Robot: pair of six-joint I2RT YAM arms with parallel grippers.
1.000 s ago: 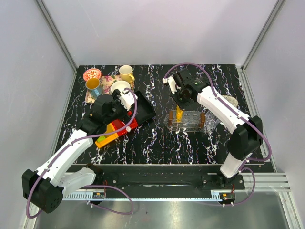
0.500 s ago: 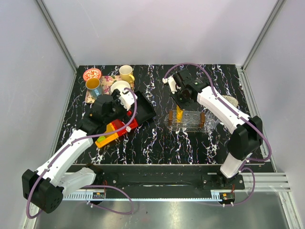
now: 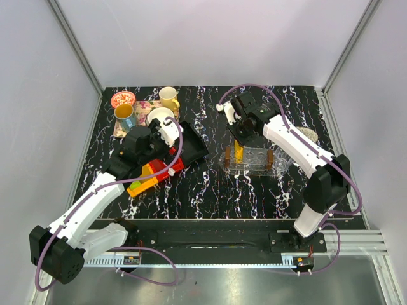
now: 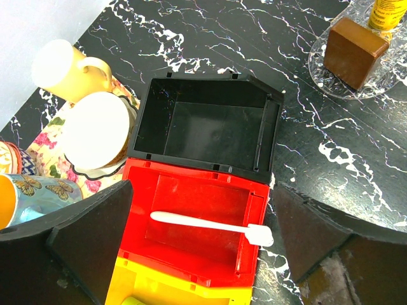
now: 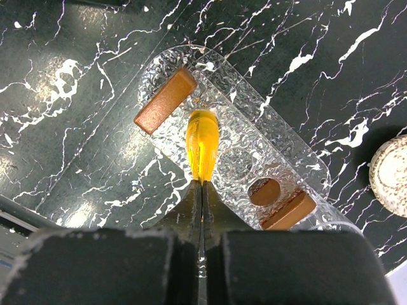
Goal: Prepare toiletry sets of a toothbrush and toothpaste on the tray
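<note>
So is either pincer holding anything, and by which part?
The right pincer pinches the orange tube by its narrow upper end. The left pincer is open and holds nothing.

The black white-veined tabletop (image 5: 63,63) is glossy, the clear oval plastic tray (image 5: 249,113) pebbled, the orange-yellow toothpaste tube (image 5: 202,143) shiny, the slim white plastic toothbrush (image 4: 210,225) smooth.
</note>
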